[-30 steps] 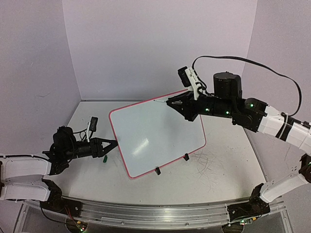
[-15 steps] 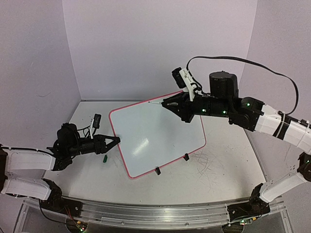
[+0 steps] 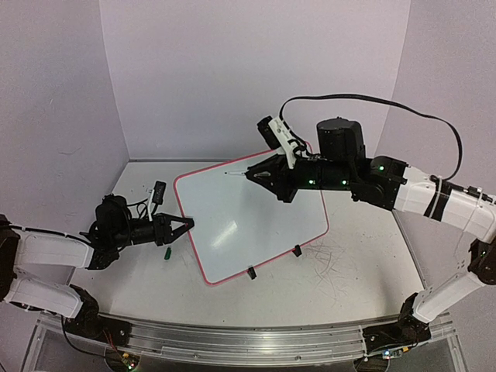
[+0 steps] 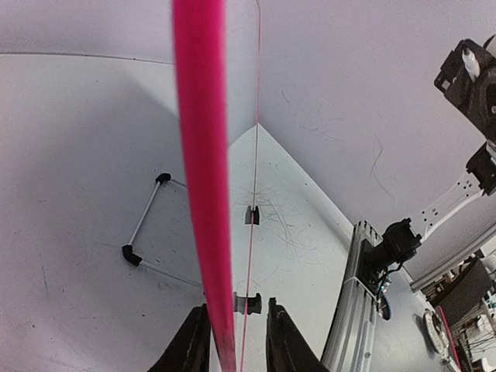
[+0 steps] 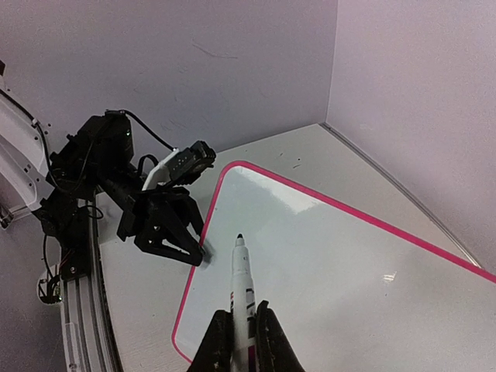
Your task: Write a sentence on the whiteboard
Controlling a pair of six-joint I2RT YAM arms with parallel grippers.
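The whiteboard is in the middle of the table, turned so that one corner points to the back wall. Its two black clip feet are on the near edge. I cannot tell whether it lies flat or is a little raised.

The left gripper is at the left edge of the whiteboard. In the left wrist view its fingers stand on both sides of the pink rim, very close to it. I cannot tell whether they already pinch the rim.

The right gripper is above the far part of the whiteboard and is clenched on a white marker. The dark tip of the marker points to the far left corner of the whiteboard.

A small green piece lies on the table just beside the left edge of the whiteboard. Thin scribbles are on the table near its right near corner.
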